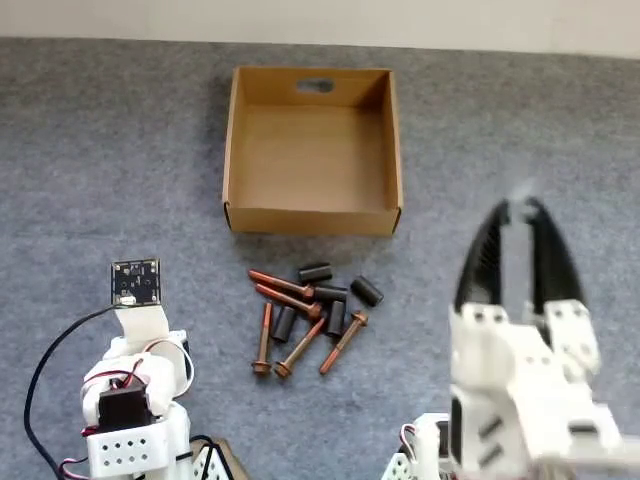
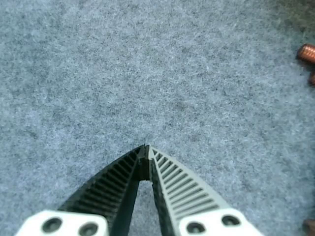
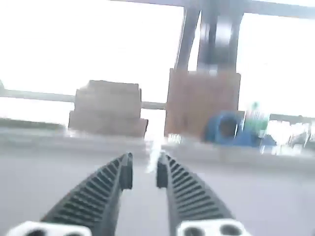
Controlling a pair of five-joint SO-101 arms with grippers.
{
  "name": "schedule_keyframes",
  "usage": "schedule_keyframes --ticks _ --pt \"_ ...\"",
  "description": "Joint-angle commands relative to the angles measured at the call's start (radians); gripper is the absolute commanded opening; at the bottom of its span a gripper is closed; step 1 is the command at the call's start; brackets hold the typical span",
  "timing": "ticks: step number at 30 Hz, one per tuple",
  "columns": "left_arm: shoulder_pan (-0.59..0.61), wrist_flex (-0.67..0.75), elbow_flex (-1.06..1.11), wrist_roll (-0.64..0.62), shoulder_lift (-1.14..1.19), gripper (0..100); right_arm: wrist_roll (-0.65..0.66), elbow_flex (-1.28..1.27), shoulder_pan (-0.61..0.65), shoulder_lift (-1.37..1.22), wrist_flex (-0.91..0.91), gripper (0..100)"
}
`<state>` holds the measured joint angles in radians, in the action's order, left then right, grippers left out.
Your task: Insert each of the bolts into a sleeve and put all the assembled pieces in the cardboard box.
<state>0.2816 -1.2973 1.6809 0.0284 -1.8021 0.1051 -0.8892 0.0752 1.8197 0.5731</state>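
Outset of task, with no piece yet assembled or boxed.
Loose bolts [image 1: 300,347] and sleeves [image 1: 366,291] heaped between left claw [image 2: 146,150], clenched on nothing, and right claw [image 1: 514,222], slightly parted, empty; box [image 1: 312,218] beyond both.

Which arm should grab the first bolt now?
Left, likely: the left gripper sits low over the carpet with a bolt in its view; the right gripper is raised, aimed away.
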Motion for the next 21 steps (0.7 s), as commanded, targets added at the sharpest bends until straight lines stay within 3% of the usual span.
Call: schedule_keyframes --ticks 1,9,16,21 --pt "-0.013 -0.003 0.016 0.003 -0.010 1 0.021 0.191 -0.008 -0.096 0.035 11.1" --pt "-0.013 -0.003 0.016 0.003 -0.010 1 0.017 0.602 -0.007 -0.591 0.472 11.1" --pt "-0.013 -0.003 0.016 0.003 -0.010 1 0.020 0.613 0.035 -0.995 0.760 11.6" --pt "-0.013 -0.003 0.016 0.003 -0.010 1 0.044 0.613 0.168 -1.280 0.901 11.6"
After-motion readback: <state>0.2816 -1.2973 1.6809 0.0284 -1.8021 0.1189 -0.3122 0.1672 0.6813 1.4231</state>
